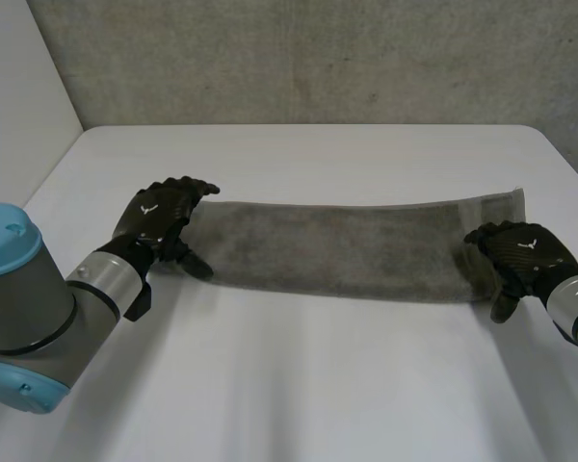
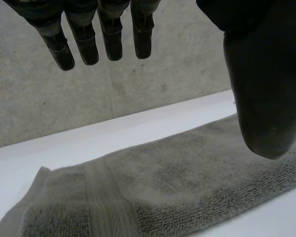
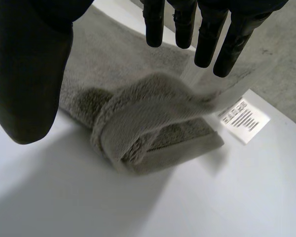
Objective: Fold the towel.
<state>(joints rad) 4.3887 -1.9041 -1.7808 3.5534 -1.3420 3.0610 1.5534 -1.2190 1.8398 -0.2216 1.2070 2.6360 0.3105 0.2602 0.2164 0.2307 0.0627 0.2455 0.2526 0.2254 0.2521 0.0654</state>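
Left hand (image 2: 259, 98) hangs above a grey towel (image 2: 187, 182), its fingers (image 2: 111, 39) straight and slightly spread, the thumb set well apart from them. The towel lies on the white table (image 2: 89, 140), its right end curled up, with a bare strip between it and the table's far edge. Its banded end lies below the fingers. A concrete wall (image 2: 49, 103) rises behind.
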